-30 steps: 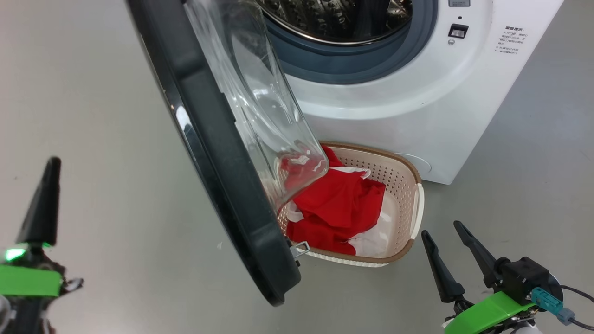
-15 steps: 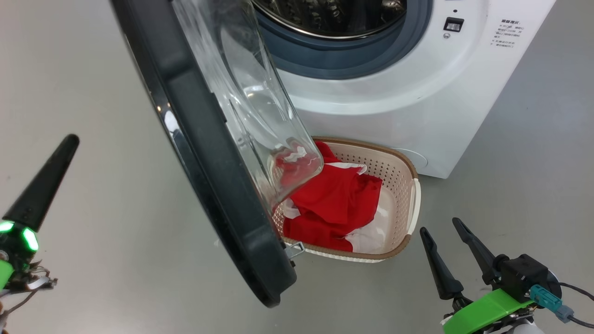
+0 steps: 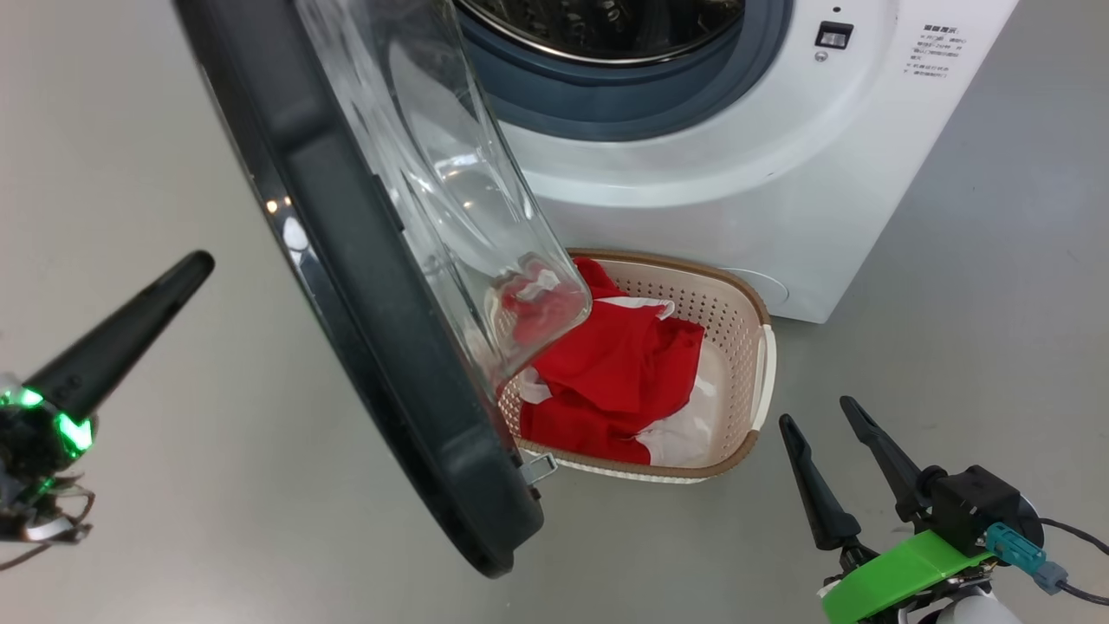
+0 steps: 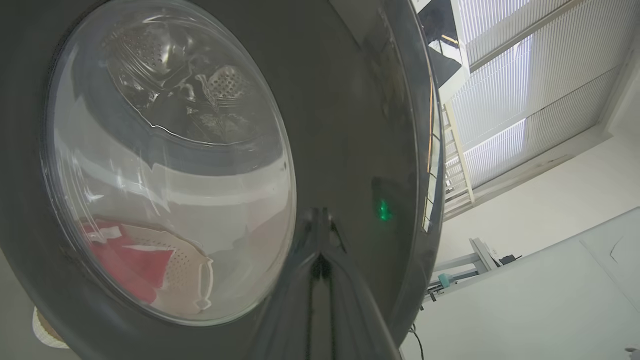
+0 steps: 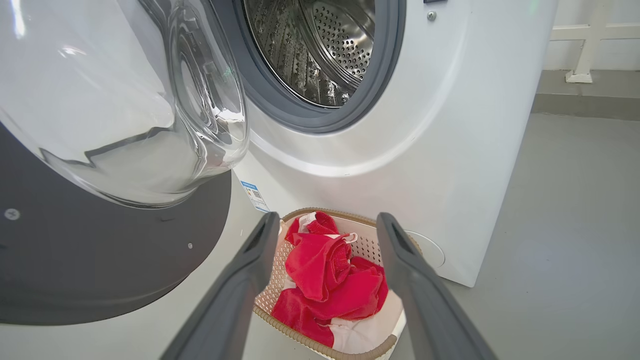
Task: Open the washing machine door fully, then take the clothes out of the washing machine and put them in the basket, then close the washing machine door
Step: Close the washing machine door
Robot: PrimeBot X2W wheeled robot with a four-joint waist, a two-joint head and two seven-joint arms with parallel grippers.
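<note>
The washing machine (image 3: 780, 199) is white; its rubber ring (image 3: 624, 121) is blue-grey and its steel drum (image 5: 320, 55) carries a studded, perforated pattern. The washing machine door (image 3: 364, 286) has a glossy black rim and clear glass. The basket (image 3: 728, 334) is cream-white, perforated in rows, with a brown woven-look rim. The clothes (image 3: 606, 373) are bright red and white.

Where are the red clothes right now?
In the head view, the clothes lie inside the basket on the floor, just in front of the washing machine and beside its open door.
</note>
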